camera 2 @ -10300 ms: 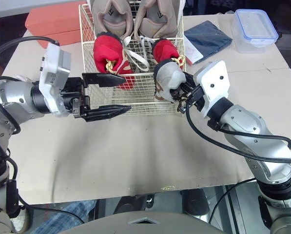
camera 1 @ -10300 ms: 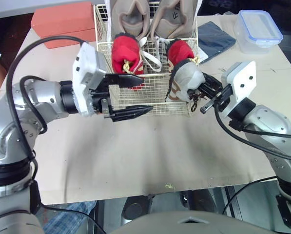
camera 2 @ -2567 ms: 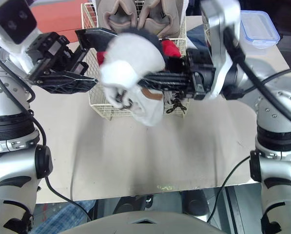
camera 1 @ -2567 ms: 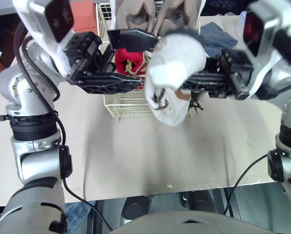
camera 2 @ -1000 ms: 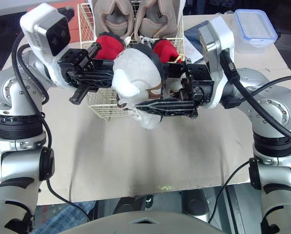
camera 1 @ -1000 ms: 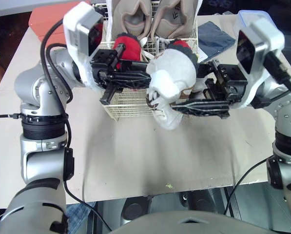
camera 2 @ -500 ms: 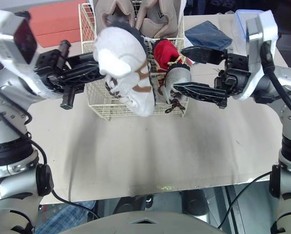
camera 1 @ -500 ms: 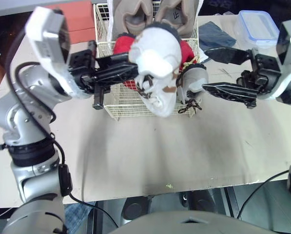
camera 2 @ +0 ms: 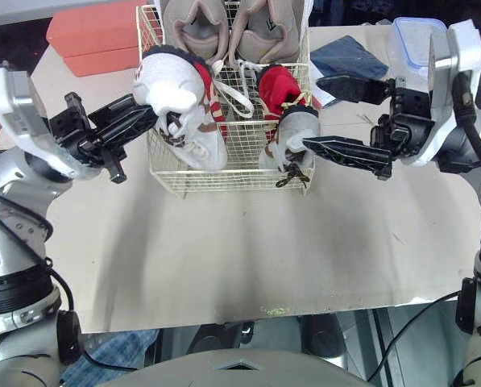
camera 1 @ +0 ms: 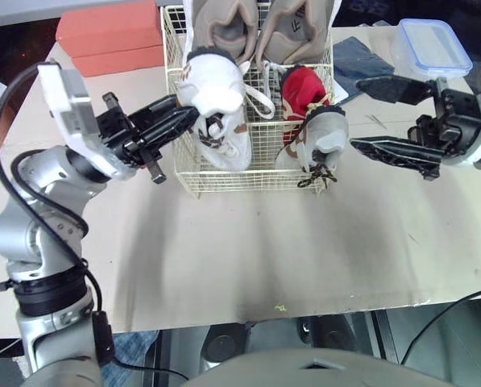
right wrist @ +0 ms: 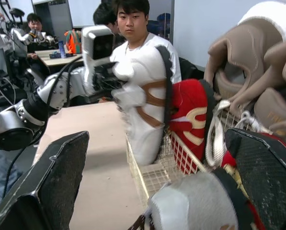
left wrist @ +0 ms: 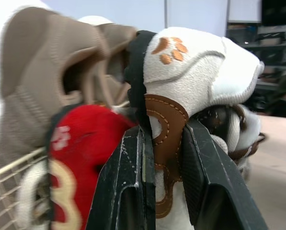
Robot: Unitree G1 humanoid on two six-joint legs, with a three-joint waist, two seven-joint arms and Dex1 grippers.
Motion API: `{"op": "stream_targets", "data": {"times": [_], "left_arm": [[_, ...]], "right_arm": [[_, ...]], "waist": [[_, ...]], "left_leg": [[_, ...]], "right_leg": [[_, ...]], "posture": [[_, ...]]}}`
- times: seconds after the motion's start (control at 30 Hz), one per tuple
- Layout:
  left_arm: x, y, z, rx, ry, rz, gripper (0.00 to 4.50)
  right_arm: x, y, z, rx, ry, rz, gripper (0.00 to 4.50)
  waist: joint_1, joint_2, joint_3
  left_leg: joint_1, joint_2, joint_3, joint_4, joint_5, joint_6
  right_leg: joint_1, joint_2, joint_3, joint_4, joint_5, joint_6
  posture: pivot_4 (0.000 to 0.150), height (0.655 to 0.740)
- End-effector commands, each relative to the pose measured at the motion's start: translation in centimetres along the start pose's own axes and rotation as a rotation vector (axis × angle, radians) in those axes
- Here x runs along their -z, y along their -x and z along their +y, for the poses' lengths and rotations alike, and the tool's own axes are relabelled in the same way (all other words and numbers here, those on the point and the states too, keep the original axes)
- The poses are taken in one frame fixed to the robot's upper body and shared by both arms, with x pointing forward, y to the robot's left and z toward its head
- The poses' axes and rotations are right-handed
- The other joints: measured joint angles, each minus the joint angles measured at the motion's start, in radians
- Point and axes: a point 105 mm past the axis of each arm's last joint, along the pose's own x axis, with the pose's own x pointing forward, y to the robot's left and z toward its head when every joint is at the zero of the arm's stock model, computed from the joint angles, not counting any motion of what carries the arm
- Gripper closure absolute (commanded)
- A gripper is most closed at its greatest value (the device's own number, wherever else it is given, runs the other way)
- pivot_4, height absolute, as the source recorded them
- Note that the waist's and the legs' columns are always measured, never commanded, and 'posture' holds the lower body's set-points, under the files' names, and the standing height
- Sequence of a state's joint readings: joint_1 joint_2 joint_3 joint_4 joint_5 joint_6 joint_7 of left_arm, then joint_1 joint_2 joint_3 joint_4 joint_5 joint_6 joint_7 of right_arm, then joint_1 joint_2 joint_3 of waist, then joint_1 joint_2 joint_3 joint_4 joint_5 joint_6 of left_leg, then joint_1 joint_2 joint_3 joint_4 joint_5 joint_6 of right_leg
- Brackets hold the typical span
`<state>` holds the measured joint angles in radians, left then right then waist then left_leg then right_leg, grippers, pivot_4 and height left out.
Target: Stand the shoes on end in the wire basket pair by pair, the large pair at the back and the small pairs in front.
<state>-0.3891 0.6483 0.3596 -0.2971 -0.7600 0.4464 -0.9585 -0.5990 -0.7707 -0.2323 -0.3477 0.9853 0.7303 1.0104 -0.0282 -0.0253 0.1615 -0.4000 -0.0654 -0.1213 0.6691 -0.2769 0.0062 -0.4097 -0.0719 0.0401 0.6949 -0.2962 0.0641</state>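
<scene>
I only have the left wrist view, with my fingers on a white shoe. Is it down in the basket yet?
Observer: Not yet. In the head views the white shoe hangs toe down over the front left of the wire basket, with the left gripper shut on it.
Operator: Where is its partner?
Observer: The other white shoe is at the basket's front right corner, just in front of a red shoe.
Operator: Is the right arm holding that one?
Observer: No. The right gripper is open, close beside that shoe on its right and not closed on it.
</scene>
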Motion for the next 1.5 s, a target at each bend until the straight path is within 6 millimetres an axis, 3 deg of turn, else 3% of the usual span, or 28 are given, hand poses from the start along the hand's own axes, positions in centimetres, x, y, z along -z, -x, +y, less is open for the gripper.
{"op": "stream_targets", "data": {"times": [0.03,0.27,0.83,0.87,1.0,1.1,1.5], "left_arm": [[-0.7,-0.1,0.7,-0.003,-0.066,-0.028,4.02],[0.9,-0.1,0.2,0.043,-0.053,0.017,4.02],[6.6,2.3,-2.3,-0.057,0.089,0.153,4.02],[6.9,2.5,-2.5,-0.047,0.103,0.165,3.05],[7.0,2.6,-2.8,-0.023,0.144,0.160,1.62],[7.0,2.8,-2.3,-0.040,0.119,0.168,0.18],[0.7,4.1,-2.2,-0.025,0.136,0.056,0.04]], "right_arm": [[-1.3,0.4,0.3,0.010,0.075,-0.007,0.00],[-1.2,0.7,0.3,0.024,0.095,0.013,0.00],[-0.8,0.7,0.3,0.007,0.090,0.023,0.00],[-0.7,0.7,0.2,0.007,0.092,0.028,0.00],[-0.6,0.8,0.2,0.008,0.095,0.032,0.00],[-0.5,0.9,0.2,0.011,0.094,0.031,0.00],[0.8,3.1,-0.8,0.111,0.066,0.061,0.00]], "waist": [[0.000,0.000,0.000],[0.000,0.000,0.000],[-0.007,0.000,0.000],[-0.007,0.001,0.000],[-0.004,0.001,-0.001],[-0.001,0.001,-0.001],[-0.001,0.001,-0.001]], "left_leg": [[0.000,0.000,0.000,0.000,0.000,0.000],[0.000,0.000,0.000,0.000,0.000,0.000],[0.000,0.000,0.000,0.000,0.000,0.000],[0.000,0.000,0.000,0.000,0.000,0.000],[0.001,0.000,0.000,0.000,0.000,0.000],[0.001,0.000,0.000,0.000,0.000,0.000],[0.001,0.001,0.000,0.000,0.000,0.000]], "right_leg": [[0.000,0.000,0.000,0.000,0.000,0.000],[0.000,0.000,0.000,0.000,0.000,0.000],[0.000,0.000,0.001,0.000,0.000,0.000],[0.000,0.000,0.001,0.000,0.000,0.000],[0.000,0.000,0.000,0.000,0.000,0.000],[0.001,0.000,0.000,0.000,0.000,0.000],[0.001,0.000,0.000,0.000,0.000,0.000]], "posture": [[0.150,0.7400],[0.150,0.7400],[0.150,0.7400],[0.150,0.7400],[0.150,0.7400],[0.150,0.7400],[0.150,0.7400]]}}
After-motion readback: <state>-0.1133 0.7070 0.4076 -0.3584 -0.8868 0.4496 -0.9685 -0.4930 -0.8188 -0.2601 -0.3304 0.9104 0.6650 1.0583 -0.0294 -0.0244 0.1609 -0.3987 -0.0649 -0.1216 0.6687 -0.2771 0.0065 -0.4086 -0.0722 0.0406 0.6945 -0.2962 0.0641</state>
